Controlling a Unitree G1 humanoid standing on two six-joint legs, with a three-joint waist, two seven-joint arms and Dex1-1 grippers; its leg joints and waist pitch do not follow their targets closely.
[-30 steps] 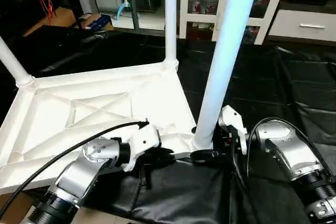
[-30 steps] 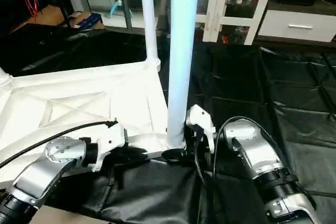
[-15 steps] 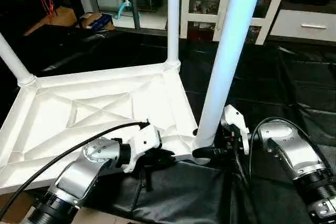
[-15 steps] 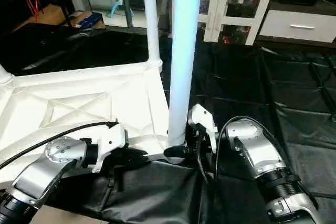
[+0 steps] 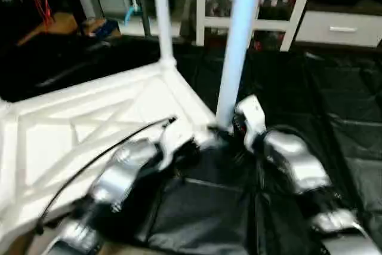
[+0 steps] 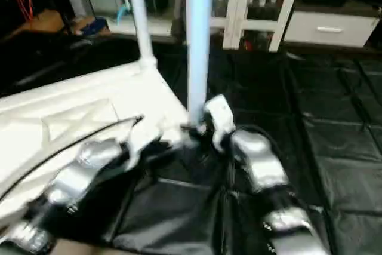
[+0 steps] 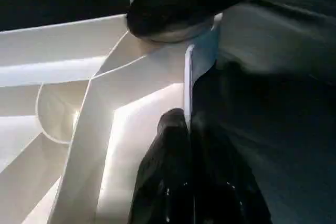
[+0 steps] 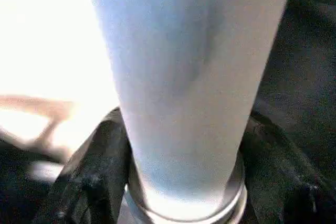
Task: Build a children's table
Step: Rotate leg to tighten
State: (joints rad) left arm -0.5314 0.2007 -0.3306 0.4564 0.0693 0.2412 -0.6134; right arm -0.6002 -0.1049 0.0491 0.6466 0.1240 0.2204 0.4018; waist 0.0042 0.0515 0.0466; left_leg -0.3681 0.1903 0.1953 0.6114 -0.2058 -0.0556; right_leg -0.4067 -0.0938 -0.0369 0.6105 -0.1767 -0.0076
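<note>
The right gripper now closes more around the base of the near leg, probably turning it into the top; the left gripper stays pinched on the top's rim.

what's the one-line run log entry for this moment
stage: screwing in near leg | left gripper: shut on table top rim | right gripper: fingers around base of near leg | far leg: upright in its socket

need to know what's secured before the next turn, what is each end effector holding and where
The left end effector pinches the tabletop's thin side rim near the corner. The right end effector has a finger on each side of the near leg, at its base.
</note>
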